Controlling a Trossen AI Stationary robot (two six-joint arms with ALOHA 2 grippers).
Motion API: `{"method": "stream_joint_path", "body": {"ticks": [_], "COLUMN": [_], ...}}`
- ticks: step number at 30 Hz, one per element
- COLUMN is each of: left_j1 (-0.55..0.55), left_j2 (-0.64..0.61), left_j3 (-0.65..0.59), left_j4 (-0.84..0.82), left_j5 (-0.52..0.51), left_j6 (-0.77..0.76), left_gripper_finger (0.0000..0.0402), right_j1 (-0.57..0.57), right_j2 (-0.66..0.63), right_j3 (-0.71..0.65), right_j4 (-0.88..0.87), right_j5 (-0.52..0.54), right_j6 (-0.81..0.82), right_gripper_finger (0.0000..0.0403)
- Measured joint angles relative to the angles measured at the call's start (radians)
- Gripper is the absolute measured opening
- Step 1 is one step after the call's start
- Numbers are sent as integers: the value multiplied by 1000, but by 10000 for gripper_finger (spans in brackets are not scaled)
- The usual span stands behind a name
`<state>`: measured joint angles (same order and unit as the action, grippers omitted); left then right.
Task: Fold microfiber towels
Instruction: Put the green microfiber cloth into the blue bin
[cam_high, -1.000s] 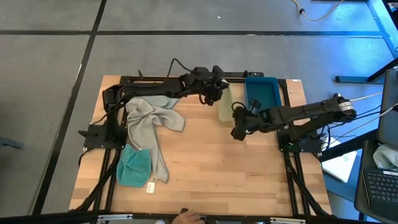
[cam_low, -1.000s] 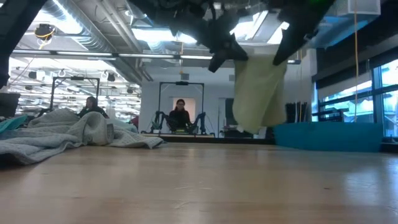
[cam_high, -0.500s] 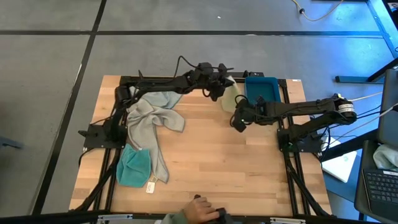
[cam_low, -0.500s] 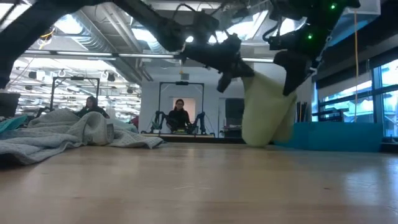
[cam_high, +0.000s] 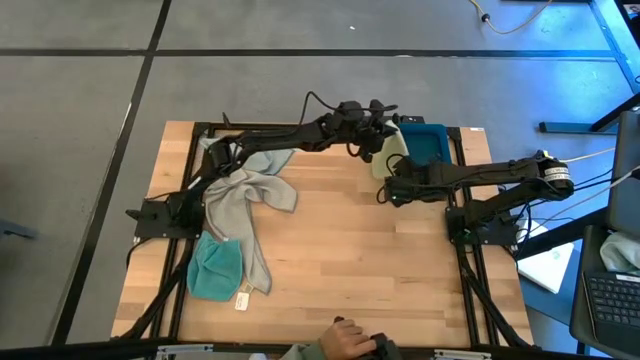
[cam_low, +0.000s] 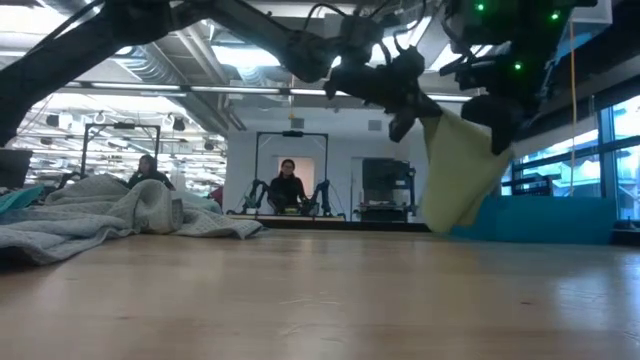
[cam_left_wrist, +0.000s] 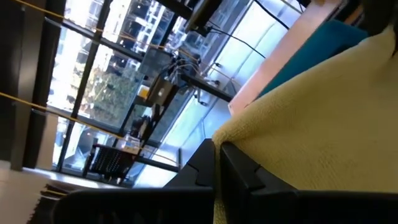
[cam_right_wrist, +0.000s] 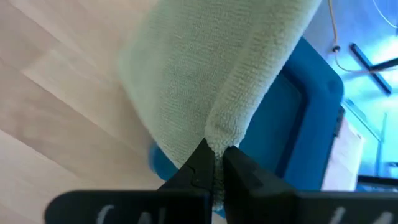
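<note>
Beyond my table (cam_high: 330, 260) of pale wood planks lies a grey floor (cam_high: 90, 90) crossed by dark seams. Level across the tabletop I see a hall under ceiling ducts (cam_low: 160, 55) and strip lights, tall windows (cam_low: 620, 165) at one side, and two seated people (cam_low: 289, 186) far back.

Pale green towel (cam_high: 392, 152) beside the blue tray (cam_high: 428, 142)
Grey towel (cam_high: 236, 200), teal towel (cam_high: 213, 268), light wood table (cam_high: 340, 260), all plain.

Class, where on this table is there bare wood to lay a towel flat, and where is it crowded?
Free: the wood between the grey towels and the right arm. Crowded: the left side, with the teal towel, and the far right corner by the blue tray, where both grippers hold the pale green towel.
</note>
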<state>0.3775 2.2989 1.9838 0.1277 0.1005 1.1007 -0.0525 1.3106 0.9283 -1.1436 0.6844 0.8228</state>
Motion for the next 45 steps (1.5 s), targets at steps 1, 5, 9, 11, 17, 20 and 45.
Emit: {"method": "stream_joint_path", "body": {"ticks": [1, 5, 9, 11, 17, 20, 45], "left_j1": [-2, -10, -18, -20, -20, -19, 36], "left_j2": [2, 15, 22, 22, 22, 22, -93], "left_j3": [2, 2, 1, 1, 0, 0, 0], "left_j4": [4, 23, 26, 33, 83, 90, -110], "left_j5": [1, -3, -17, -14, 8, 33, -490], "left_j6": [0, -1, -1, 0, 16, 17, 28], "left_gripper_finger": [0, 0, 0, 0, 0, 3, 90], "right_j1": [0, 0, 0, 0, 0, -1, -107], "right_j2": [0, 0, 0, 0, 0, 0, 0], "right_j3": [0, 0, 0, 0, 2, 0, -135], "right_j4": [-14, -49, -109, -148, -218, -218, -194], "right_j5": [2, -2, -5, -4, 13, 19, 14], "right_j6": [9, 15, 55, 74, 119, 119, 140], "right_gripper_finger": [16, 16, 16, 16, 16, 16, 16]}}
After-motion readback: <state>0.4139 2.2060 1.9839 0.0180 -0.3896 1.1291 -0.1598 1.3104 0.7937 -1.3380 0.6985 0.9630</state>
